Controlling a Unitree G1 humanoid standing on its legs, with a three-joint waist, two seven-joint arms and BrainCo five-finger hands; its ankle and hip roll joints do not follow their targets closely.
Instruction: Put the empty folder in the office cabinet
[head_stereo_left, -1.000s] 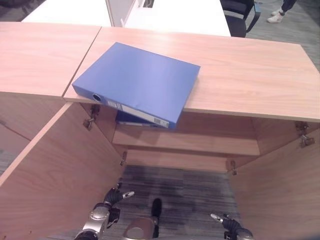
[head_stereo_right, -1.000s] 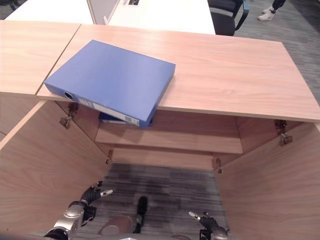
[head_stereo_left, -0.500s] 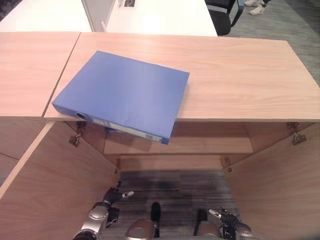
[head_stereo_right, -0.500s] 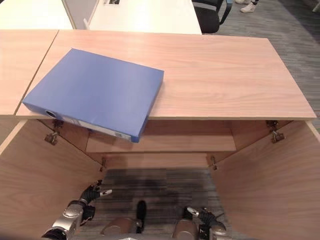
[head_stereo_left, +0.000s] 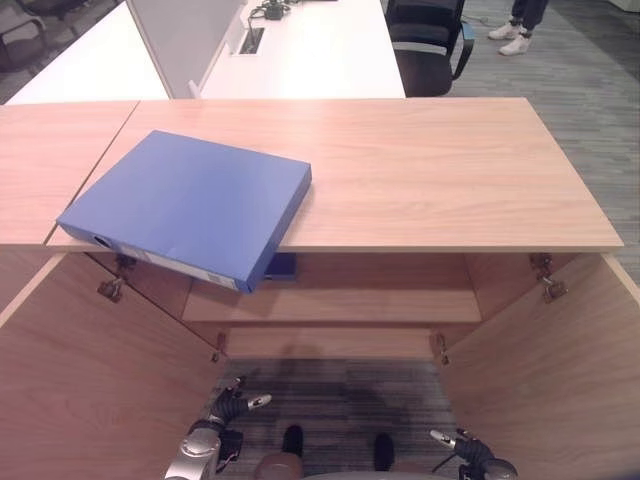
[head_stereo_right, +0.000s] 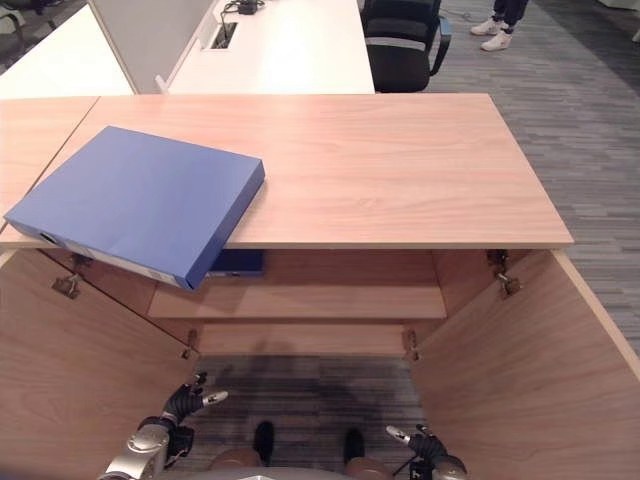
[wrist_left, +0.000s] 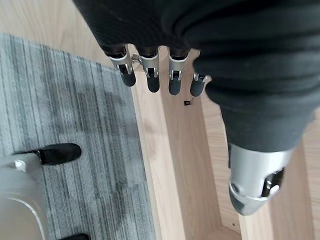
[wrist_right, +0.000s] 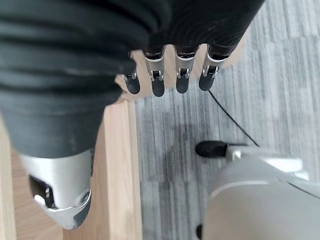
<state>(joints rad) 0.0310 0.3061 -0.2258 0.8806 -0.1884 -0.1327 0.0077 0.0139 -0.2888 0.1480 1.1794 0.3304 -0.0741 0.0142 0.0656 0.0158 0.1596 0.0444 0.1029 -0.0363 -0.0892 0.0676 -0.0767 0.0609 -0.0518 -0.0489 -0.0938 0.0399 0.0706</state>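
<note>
A blue lever-arch folder (head_stereo_left: 190, 205) lies flat on the wooden cabinet top (head_stereo_left: 430, 170), toward its left, with its spine corner jutting over the front edge. Part of a second blue folder (head_stereo_left: 283, 265) shows on the shelf inside, just under the first. Both cabinet doors stand wide open. My left hand (head_stereo_left: 226, 408) hangs low by the left door (head_stereo_left: 90, 370), fingers (wrist_left: 150, 75) straight and holding nothing. Low by the right door (head_stereo_left: 560, 380) is my right hand (head_stereo_left: 466, 446), with straight fingers (wrist_right: 170, 75) and an empty grasp.
Inside the cabinet a wooden shelf (head_stereo_left: 350, 303) runs across. Behind the cabinet stand a white desk (head_stereo_left: 310, 50) with a grey partition (head_stereo_left: 185, 40) and a black office chair (head_stereo_left: 425, 40). A person's shoes (head_stereo_left: 515, 30) show at the far right. Grey carpet lies between the doors.
The whole picture has shifted, so the camera has moved. The folder stays on the cabinet top and both hands stay low and open.
</note>
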